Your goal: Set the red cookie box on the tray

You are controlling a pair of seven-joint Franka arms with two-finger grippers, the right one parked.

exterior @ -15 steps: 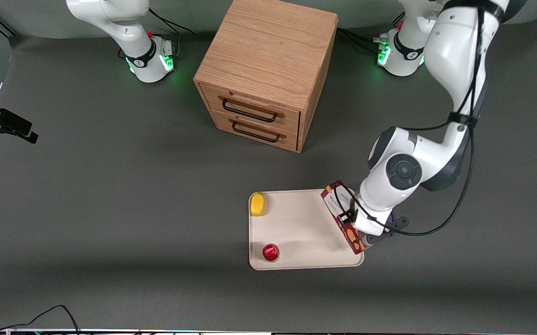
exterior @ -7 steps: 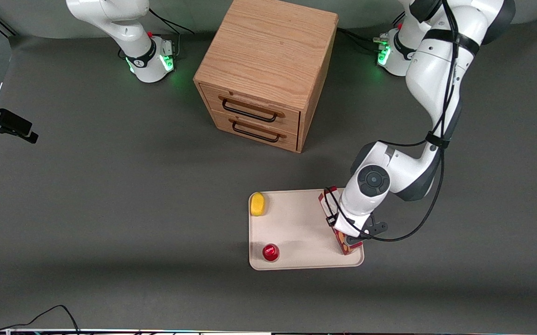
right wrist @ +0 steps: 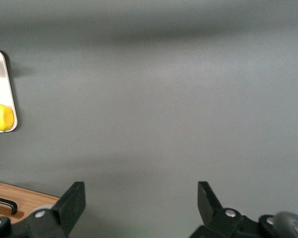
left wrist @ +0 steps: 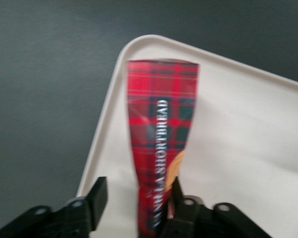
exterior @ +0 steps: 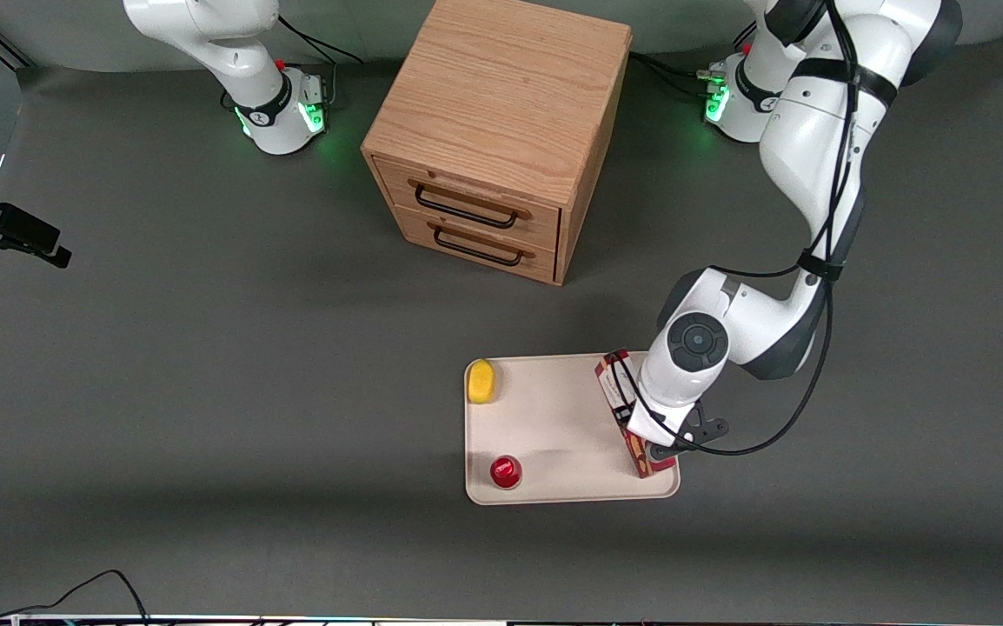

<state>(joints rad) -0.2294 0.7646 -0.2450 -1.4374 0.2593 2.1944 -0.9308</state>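
- We're over the tray (exterior: 554,417), cream-white with rounded corners, sitting on the dark grey table (exterior: 206,391) nearer the front camera than the wooden drawer cabinet (exterior: 501,130)
- The red cookie box (exterior: 614,387) lies along the tray's edge at the working arm's end, with its white label end pointing toward the cabinet
- In the wrist view we get the tartan carton (left wrist: 161,129) running lengthwise away from the camera, with silver lettering down its side and a bit of orange cookie picture near the fingers
- The gripper (exterior: 654,435) sits right on top of the box's middle, the arm's wrist covering that stretch from the front camera
- One black finger (left wrist: 181,203) touches the box's side; the other (left wrist: 97,196) stands clear with a sliver of tray showing between it and the carton, so we call the claw spread, not pinching
- The box end nearer the front camera (exterior: 649,461) reaches close to the tray's corner
- Also on the tray: a yellow lemon-like object (exterior: 481,382) in the corner closest to the cabinet, and a small round red cup (exterior: 506,470) near the rim closest to the front camera
- Both are well apart from the box, toward the parked arm's end of the tray
- The cabinet shows two drawers with black handles (exterior: 471,209), both shut
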